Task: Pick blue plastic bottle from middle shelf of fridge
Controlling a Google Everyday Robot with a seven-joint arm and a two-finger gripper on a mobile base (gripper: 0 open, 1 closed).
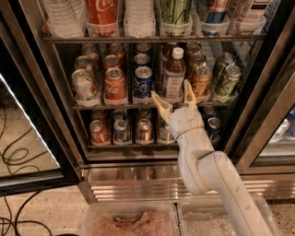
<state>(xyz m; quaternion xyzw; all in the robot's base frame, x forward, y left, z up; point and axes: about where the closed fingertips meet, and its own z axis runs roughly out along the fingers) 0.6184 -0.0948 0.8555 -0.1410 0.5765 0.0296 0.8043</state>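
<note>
Blue plastic bottle (174, 73), white cap, dark drink, pale label, stands upright at the front of the middle shelf (115, 107) of the fridge (57, 99) and rises taller than the cans around it. Gripper (175, 98) sits right in front of the bottle's lower part at shelf-rail level, jaws spread wide. Its pale yellow fingers (161, 104) point up and flank the bottle's base, one on each side; whether they touch the bottle cannot be told, and nothing is pinched. White arm (207, 170) runs down and to the right from below the bottle toward the bottom edge. Blue Pepsi can (143, 81) stands just left of the bottle, a red Coca-Cola can (115, 84) further left, and a white-and-green can (84, 85) further left again. An orange-brown can (201, 80) stands just right of the bottle, with green cans (227, 79) beyond it on the right. On the shelf above the bottle: a green can (175, 11) directly over it and clear ribbed bottles (138, 16) up and to the left. The shelf below the bottle holds more cans (99, 132). Steel ribbed base panel (133, 184) lies well below the bottle, and clear bins (129, 220) lower still.
</note>
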